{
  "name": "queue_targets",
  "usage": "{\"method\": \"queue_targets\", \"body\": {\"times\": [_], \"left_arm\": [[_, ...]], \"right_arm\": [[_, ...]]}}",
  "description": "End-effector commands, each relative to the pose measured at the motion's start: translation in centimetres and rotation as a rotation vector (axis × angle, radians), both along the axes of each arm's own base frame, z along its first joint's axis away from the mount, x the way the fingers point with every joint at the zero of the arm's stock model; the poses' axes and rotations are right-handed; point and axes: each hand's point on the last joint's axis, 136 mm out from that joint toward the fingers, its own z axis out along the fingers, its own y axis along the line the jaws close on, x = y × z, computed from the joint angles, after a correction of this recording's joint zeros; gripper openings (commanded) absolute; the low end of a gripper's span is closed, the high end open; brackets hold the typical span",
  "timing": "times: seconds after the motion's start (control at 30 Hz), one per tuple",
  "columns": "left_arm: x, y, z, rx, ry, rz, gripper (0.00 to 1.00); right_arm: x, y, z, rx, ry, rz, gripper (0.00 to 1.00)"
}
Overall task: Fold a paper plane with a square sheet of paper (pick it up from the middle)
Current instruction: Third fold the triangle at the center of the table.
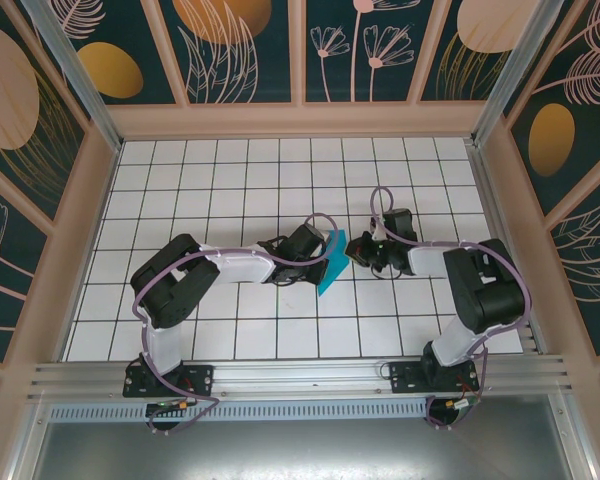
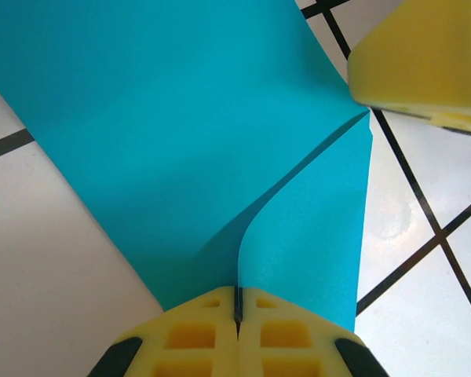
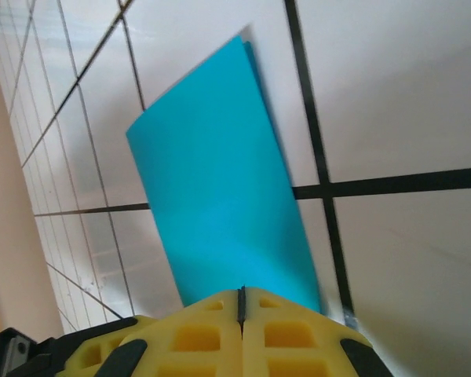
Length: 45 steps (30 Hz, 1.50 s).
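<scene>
White-tiled table (image 1: 230,180), plain teal paper (image 2: 180,141) between left fingers (image 2: 294,334)

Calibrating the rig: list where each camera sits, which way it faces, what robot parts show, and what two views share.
Top external: above and behind the bases, facing down at the white tiled table; both arms, left gripper and right gripper at the teal-blue paper sheet.
Left wrist: on the left arm, facing the sheet's fold past its shut yellow fingers.
Right wrist: on the right arm, facing along the sheet past its shut fingers.
Shared: all see the sheet.
</scene>
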Motion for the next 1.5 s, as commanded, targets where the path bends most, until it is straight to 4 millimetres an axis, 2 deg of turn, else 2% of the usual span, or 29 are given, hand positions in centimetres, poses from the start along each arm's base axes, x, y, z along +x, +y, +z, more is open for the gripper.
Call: {"method": "queue_targets", "body": {"times": [0.0, 0.07, 0.13, 0.37, 0.47, 0.53, 0.73, 1.03, 1.1, 1.17, 1.27, 1.33, 1.37, 1.47], "left_arm": [[-1.2, 2.2, -2.2, 0.103, 0.054, -0.001, 0.03], [-1.2, 2.2, -2.2, 0.103, 0.054, -0.001, 0.03], [-1.3, 2.3, -2.2, 0.105, 0.053, -0.001, 0.03], [-1.3, 2.2, -1.9, 0.098, 0.049, -0.005, 0.03], [-1.1, 2.1, -1.8, 0.095, 0.048, -0.005, 0.04], [-1.1, 2.0, -1.7, 0.093, 0.047, -0.005, 0.04], [-1.1, 2.0, -1.7, 0.097, 0.048, -0.006, 0.04], [-0.8, 1.8, -1.1, 0.081, 0.041, 0.004, 0.09], [-0.6, 1.6, -0.4, 0.066, 0.032, 0.014, 0.12], [-0.2, 1.5, 0.8, 0.051, 0.014, 0.03, 0.19], [0.6, 1.4, 3.3, 0.024, -0.027, 0.071, 0.32], [1.1, 1.7, 4.9, 0.001, -0.053, 0.118, 0.37], [1.2, 1.8, 5.5, -0.011, -0.058, 0.132, 0.38], [0.6, 1.1, 7.1, -0.098, -0.035, 0.142, 0.3]], "right_arm": [[-0.8, -1.1, -2.5, -0.051, 0.042, -0.017, 0.0], [-1.0, -1.3, -3.0, -0.061, 0.058, -0.023, 0.0], [-0.9, -1.2, -2.7, -0.054, 0.053, -0.021, 0.0], [0.1, 0.2, 2.5, 0.02, -0.071, 0.011, 0.0], [-0.3, 1.5, 3.3, 0.06, -0.083, 0.047, 0.0], [-0.6, 2.1, 3.1, 0.064, -0.078, 0.059, 0.0], [-1.5, 2.4, 0.9, 0.056, -0.033, 0.062, 0.0], [-3.0, 1.1, -2.8, -0.029, 0.043, 0.053, 0.0], [-3.1, 0.9, -3.1, -0.041, 0.047, 0.052, 0.0], [-3.0, 0.9, -3.1, -0.045, 0.047, 0.05, 0.0], [-2.9, 0.9, -2.9, -0.047, 0.043, 0.049, 0.0], [-2.9, 0.9, -2.9, -0.047, 0.044, 0.046, 0.0], [-2.9, 0.9, -2.9, -0.048, 0.045, 0.045, 0.0], [-2.8, 0.7, -3.0, -0.056, 0.053, 0.033, 0.0]]}}
